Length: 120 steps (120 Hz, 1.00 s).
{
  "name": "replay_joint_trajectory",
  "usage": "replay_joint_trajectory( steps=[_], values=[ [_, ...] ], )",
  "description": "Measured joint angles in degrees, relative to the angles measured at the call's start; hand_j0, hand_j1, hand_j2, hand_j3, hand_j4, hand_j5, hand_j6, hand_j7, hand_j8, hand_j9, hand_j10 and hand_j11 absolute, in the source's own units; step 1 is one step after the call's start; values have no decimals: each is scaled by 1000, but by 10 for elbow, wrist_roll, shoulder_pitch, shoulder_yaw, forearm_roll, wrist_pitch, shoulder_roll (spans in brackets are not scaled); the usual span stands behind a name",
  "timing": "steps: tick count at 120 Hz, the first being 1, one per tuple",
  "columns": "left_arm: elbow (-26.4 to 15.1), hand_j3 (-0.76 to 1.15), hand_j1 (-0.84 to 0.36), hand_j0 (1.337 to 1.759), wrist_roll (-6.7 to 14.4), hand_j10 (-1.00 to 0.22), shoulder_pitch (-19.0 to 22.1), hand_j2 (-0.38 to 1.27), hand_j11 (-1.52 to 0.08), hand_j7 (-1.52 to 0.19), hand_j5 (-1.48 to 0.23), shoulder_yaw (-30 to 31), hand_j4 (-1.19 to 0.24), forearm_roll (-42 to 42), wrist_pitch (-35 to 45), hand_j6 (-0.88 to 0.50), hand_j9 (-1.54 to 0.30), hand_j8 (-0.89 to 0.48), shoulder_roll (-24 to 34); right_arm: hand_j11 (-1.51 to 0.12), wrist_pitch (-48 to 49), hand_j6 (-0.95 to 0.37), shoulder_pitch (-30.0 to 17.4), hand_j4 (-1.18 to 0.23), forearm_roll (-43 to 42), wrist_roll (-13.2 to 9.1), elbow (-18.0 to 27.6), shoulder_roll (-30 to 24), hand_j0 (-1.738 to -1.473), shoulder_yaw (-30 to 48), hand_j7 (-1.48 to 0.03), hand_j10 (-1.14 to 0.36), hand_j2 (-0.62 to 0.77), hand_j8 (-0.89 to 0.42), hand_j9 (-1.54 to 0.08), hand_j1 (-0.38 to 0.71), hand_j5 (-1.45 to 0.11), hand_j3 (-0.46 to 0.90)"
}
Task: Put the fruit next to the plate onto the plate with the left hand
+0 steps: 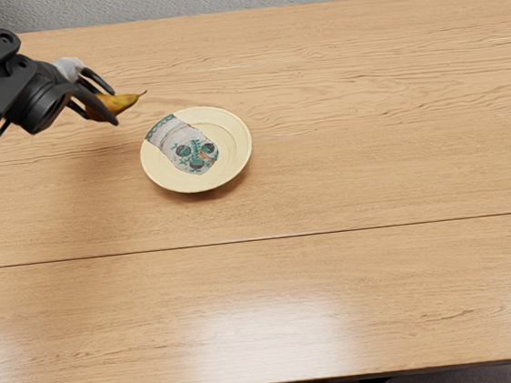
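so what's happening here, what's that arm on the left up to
The left hand has its fingers closed around a small yellow fruit, just up and to the left of the plate on the table. The fruit is not on the plate yet. A patterned item lies on the plate. The right arm is out of view.

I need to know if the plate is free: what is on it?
A white, green-patterned object lies on the plate, hiding the surface beneath. The fruit is not there; the left robot hand grips it left of the plate.
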Motion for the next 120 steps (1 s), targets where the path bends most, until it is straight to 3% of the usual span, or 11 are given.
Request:
replay_joint_trajectory(
  steps=[45, 120],
  values=[
    [-38, 0, -378, 1650, 0, -722, -22, 486, -1165, -1140, -1173, -26, -721, -8, -4, -393, -1158, -399, -40, 0, 1, 0, 3, 0, -1, 0, 1, 0, -1658, 0, 0, 0, 0, 0, 0, -349, 0, 0],
    [-42, 0, -323, 1650, 0, -752, -24, 389, -1162, -1145, -1132, -38, -779, -6, -2, -427, -1168, -425, -99, 0, 2, 0, 7, 0, -1, 0, 1, 0, -1658, 0, 0, 0, 0, 0, 0, -349, 0, 0]
  ],
)
